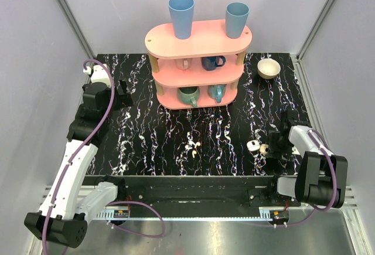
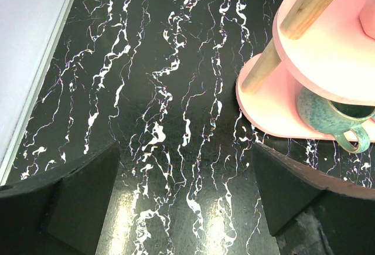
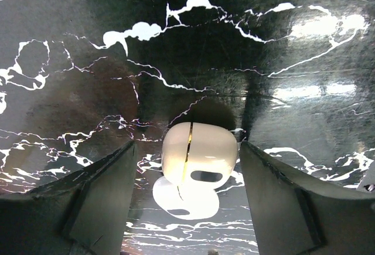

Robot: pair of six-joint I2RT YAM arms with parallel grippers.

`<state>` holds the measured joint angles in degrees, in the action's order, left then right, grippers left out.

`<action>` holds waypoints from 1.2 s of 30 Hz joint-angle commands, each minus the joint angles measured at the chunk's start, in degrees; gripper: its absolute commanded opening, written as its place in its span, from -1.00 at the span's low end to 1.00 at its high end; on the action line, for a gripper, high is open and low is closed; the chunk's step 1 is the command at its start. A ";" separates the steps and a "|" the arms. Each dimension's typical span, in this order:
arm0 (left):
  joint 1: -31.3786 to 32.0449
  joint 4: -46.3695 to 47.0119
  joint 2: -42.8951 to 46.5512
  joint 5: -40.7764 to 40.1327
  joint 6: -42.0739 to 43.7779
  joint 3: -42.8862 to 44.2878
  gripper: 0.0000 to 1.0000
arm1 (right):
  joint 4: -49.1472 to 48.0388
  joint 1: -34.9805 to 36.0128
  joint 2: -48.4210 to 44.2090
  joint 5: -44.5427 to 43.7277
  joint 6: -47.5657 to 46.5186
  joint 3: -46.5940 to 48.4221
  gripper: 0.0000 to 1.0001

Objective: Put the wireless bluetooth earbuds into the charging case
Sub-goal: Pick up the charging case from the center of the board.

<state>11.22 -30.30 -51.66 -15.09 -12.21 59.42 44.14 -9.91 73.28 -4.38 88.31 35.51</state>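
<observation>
Gaping wide, the right hand [image 3: 187, 145] flanks the charging case [image 3: 202, 156], touching nothing.

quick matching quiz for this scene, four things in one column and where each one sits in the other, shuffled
Things:
1. earbuds
2. charging case
3. cream bowl
4. green mug

Places:
a. bottom tier of the pink shelf
b. between the fingers of the right gripper, not touched
c. bare table, centre, in front of the shelf
d. back of the table, right of the shelf

Pairs: 1-c, 2-b, 3-d, 4-a
</observation>
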 commanded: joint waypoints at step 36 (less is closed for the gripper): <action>0.11 0.25 1.56 0.34 -1.50 1.22 0.98 | -0.11 -0.28 1.87 -3.88 -4.38 2.73 0.36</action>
<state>11.31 -30.39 -51.35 -14.74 -12.25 59.42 44.16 -9.91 75.20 -7.88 84.62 37.32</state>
